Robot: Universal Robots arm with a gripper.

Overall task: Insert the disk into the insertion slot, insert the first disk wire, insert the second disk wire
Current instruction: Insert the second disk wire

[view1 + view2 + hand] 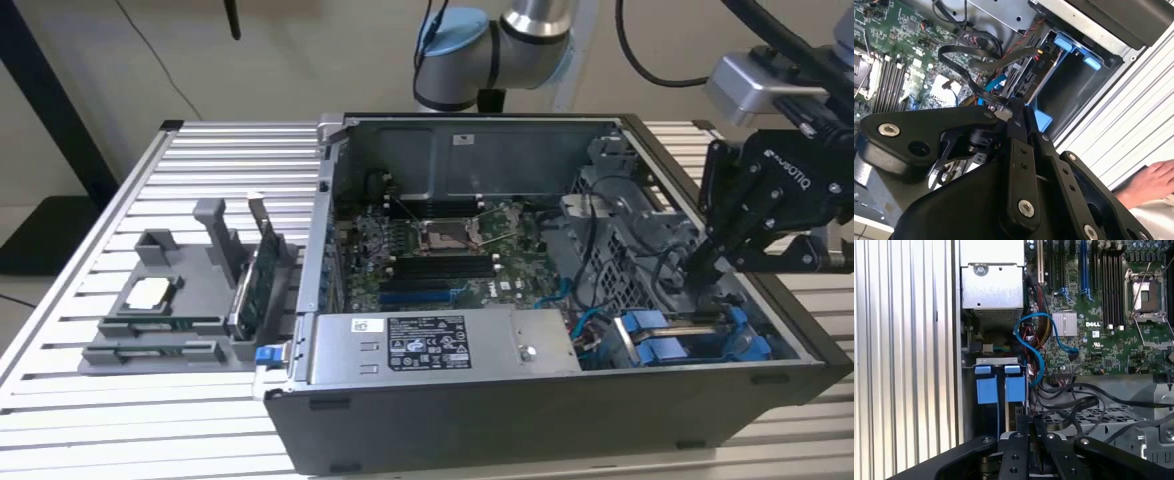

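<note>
End effector reaching into insertion slot

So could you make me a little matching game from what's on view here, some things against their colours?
Things:
1. gripper
2. curved cable over the motherboard
3. power supply box
4. table

Colours:
A. blue
B. silver slats
C. black
D. grey with a white label

Pairs: 1-C, 2-A, 3-D, 4-B
</note>
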